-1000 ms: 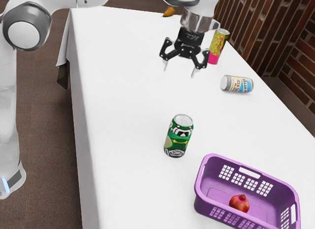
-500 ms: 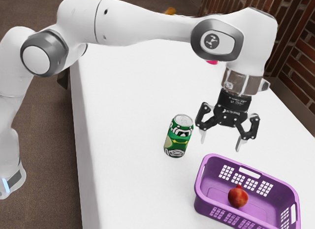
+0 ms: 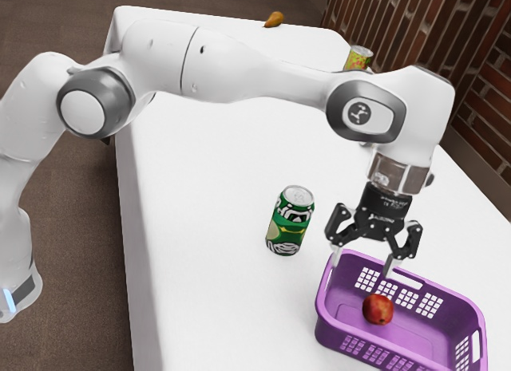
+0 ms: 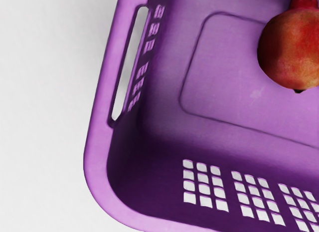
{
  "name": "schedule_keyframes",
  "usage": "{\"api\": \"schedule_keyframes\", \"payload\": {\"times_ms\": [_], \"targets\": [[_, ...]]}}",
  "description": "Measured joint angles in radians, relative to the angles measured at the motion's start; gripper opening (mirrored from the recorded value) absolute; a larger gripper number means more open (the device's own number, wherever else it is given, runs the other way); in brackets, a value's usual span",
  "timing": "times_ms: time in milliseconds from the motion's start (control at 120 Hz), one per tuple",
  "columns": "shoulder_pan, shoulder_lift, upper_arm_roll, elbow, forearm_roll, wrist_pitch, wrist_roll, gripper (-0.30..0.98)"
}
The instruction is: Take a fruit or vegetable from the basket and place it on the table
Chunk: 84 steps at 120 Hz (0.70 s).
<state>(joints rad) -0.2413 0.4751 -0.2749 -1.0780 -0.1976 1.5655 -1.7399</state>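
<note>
Over the upper rim of the purple plastic basket (image 3: 322, 307), as the exterior view has it, I've got the black two-finger gripper (image 3: 363, 263) pointing down. Its fingers stand wide apart with nothing between them, so I read it as open and empty. The white jointed arm (image 3: 255, 72) reaches across from the exterior view's left to carry it.

The fruit I'm after, a round red pomegranate with a small necked crown (image 3: 378, 309), lies inside the basket, lower than my fingertips and apart from them. Through the wrist camera I see it on the basket's inside floor, partly cut off by the frame, its skin red blending to orange. That camera also gives me a rounded corner of the basket, a long handle slot in one wall and groups of square holes.

The basket sits on the white table (image 3: 200, 227). Near it, towards the exterior view's left, a green metal drink can with black and white print (image 3: 290, 221) stands upright, not touching it. Well away, by the table's far edge, I can make out an orange-brown fruit (image 3: 275, 19), and behind my arm the top of a yellow-green patterned can (image 3: 358, 58). Red-brown brick walls (image 3: 487, 84) rise beyond the table.
</note>
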Motion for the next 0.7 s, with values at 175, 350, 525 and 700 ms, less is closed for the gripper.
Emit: {"api": "schedule_keyframes", "payload": {"times_ms": [175, 350, 525, 700], "targets": [[0.015, 0.046, -0.009, 0.002, 0.0, 0.042, -0.009, 0.69], [0.017, 0.068, -0.009, 0.002, 0.0, 0.08, -0.016, 0.69], [0.017, 0.073, -0.007, 0.001, 0.001, 0.103, 0.017, 0.69], [0.016, 0.077, -0.006, 0.0, 0.003, 0.114, 0.085, 0.69]]}}
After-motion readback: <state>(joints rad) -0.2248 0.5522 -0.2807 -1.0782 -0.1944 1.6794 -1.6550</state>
